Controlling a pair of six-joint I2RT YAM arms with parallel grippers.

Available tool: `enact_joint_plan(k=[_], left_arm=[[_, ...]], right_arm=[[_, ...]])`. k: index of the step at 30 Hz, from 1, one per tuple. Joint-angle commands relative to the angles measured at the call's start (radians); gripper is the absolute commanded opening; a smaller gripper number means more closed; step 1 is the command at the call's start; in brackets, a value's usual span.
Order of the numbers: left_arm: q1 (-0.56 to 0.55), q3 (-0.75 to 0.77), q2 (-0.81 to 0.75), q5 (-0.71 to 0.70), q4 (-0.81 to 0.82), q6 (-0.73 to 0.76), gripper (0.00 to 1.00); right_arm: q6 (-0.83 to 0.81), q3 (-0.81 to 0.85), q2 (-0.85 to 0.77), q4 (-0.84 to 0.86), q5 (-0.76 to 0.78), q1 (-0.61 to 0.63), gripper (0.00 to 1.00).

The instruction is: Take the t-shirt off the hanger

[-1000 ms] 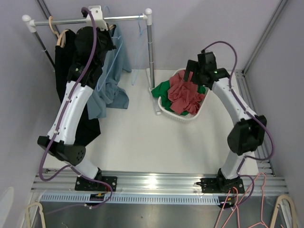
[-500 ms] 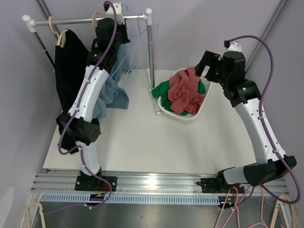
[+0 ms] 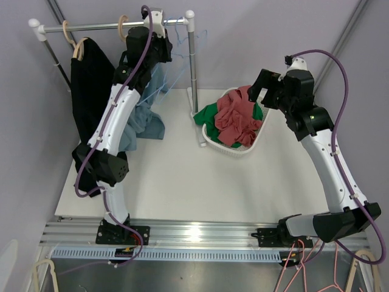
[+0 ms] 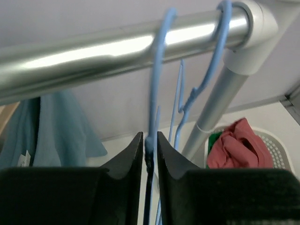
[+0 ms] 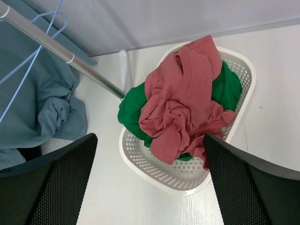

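Under the rail (image 3: 91,26) the blue tee (image 3: 143,118) is hanging limp. The left gripper (image 4: 150,140) has slid rightward along the rail and is now pinching a blue hanger (image 4: 157,84) by its neck, so letting go looks next. Right of the rail, the right gripper (image 3: 260,88) has risen and is hovering over the basket (image 3: 240,150), fingers apart.

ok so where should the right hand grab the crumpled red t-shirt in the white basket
Pinch the raised, bunched fold at the middle of the crumpled red t-shirt, coming straight down from above. It heaps above the rim of the white perforated plastic basket, whose walls would likely block a side approach, and the open right hand hangs over it.
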Motion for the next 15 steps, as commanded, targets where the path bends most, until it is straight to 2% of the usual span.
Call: enact_joint_plan(k=[1,6,11,12,13,15], left_arm=[[0.003,-0.033,-0.134,0.109,-0.003,-0.036,0.22],[0.030,-0.104,-0.258,0.144,0.000,-0.072,0.39],[0.177,-0.222,-0.378,0.267,0.011,-0.154,0.70],[0.200,-0.231,-0.392,0.276,0.014,-0.166,0.76],[0.237,-0.242,-0.405,0.280,0.017,-0.163,0.87],[0.286,-0.280,-0.438,0.247,0.028,-0.154,0.98]], right_arm=[[0.016,-0.006,-0.020,0.043,-0.056,-0.004,1.00],[0.024,-0.017,-0.031,0.037,-0.056,-0.004,0.99],[0.024,-0.019,-0.031,0.046,-0.068,-0.004,1.00],[0.024,-0.019,-0.028,0.050,-0.074,-0.004,0.99],[0.024,-0.016,-0.022,0.053,-0.076,-0.002,1.00],[0.027,-0.009,-0.017,0.058,-0.097,-0.004,0.99]])
